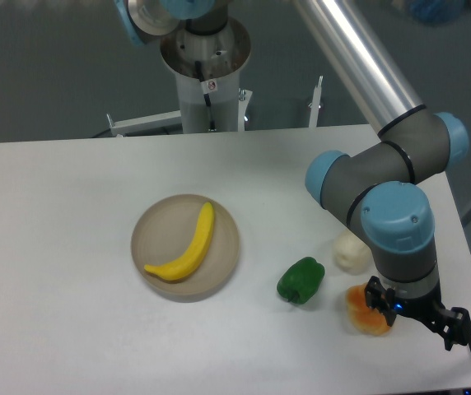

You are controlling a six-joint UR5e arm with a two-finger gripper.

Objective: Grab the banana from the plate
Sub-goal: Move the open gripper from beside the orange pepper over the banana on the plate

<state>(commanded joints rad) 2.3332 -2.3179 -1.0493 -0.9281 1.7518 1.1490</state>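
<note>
While the banana (188, 247) lies across the plate (155, 224), it sits untouched w/ nothing gripping it. Bright yellow, smooth, curved; one tip points up toward the far-right part of the dish, the other ends near the front-left rim. It spans approx the full width of the dish. Plate is round, beige-tan, low rim, sitting flat on the white bench (62, 271), roughly centre of the pic.

Right of the plate, apart from it, a green pepper (300, 280) rests on the bench. Further right & slightly farther back is a pale cream, rounded item (349, 253), partly hidden behind the arm; can't tell what it is. Just in front of that, a lumpy orange fruit (365, 314) sits near the front-right edge of the bench, also partly covered by the wrist.

End effector (445, 325) is low at the front-right, well apart from the banana, right beside/over the orange fruit. Only dark parts of it show below the grey-and-blue wrist; fingers are spread apart, w/ nothing in them.

Robot arm (384, 177): silver tube comes down from top centre to a grey elbow w/ blue caps, then drops to the wrist. Arm base (207, 78) stands at the far edge of the bench, behind the plate. Backdrop is a dark grey wall.
</note>
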